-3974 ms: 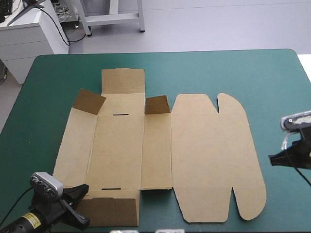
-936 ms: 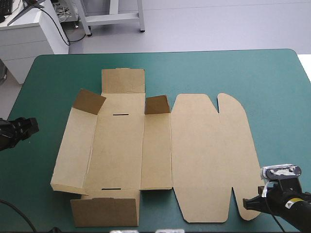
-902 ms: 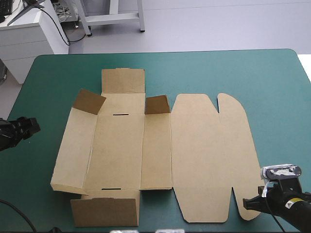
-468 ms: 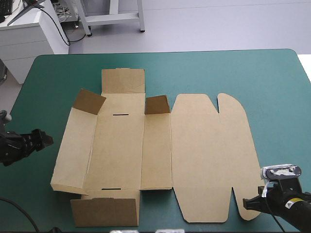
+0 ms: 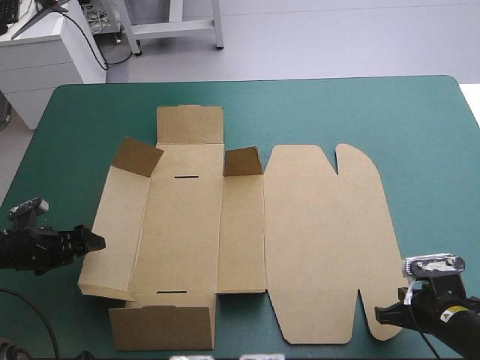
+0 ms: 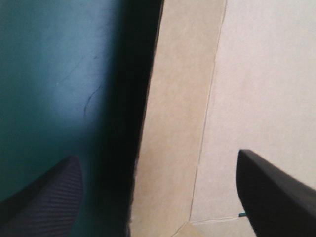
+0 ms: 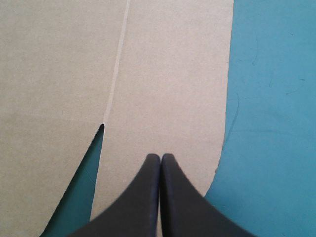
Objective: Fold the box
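Left gripper [image 5: 95, 241] moves in to the box [image 5: 187, 232] left wall [image 5: 112, 225], jaws spread. Right gripper [image 5: 378, 315] jaws pressed together over lid tab [image 5: 390, 295]. Wall-raising step; next, pinch that edge.

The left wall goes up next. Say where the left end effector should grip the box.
Grip the box by the outer edge of its left panel, from the table's left: that edge looks slightly lifted, and the open left end effector faces it.

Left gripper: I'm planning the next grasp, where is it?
High view: the left gripper is at the left edge of the box, near its front corner; the left wrist view shows its open fingers astride that edge.
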### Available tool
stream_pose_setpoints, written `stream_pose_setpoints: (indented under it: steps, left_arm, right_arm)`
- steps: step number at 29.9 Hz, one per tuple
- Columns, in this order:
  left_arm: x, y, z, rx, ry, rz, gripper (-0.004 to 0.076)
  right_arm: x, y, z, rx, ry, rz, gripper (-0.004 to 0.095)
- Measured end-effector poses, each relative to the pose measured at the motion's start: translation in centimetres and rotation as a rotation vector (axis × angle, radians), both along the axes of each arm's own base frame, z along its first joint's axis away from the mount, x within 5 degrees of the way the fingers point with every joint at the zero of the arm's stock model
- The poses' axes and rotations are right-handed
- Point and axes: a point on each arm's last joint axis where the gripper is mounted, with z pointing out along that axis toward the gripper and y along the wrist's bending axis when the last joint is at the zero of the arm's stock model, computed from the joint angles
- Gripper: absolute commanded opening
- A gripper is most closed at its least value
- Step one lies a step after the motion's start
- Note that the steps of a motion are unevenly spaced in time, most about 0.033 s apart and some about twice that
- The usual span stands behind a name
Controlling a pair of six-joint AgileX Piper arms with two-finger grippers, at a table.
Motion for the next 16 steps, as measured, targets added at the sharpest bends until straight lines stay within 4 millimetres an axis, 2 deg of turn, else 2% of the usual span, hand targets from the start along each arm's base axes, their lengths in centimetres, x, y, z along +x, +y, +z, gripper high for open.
stream_pose_setpoints:
  steps: [4, 10, 16]
  left_arm:
    - [0.2, -0.3, 0.2, -0.001, -0.059, -0.083, 0.0599]
    - [0.6, -0.5, -0.3, -0.02, -0.047, -0.125, 0.0599]
    - [1.8, -2.3, -1.6, -0.025, 0.02, -0.26, 0.0599]
  right_arm:
    - [0.0, 0.0, 0.0, 0.0, 0.0, 0.0, -0.0019]
    - [0.0, 0.0, 0.0, 0.0, 0.0, 0.0, -0.0019]
    - [0.0, 0.0, 0.0, -0.001, 0.0, 0.001, -0.0019]
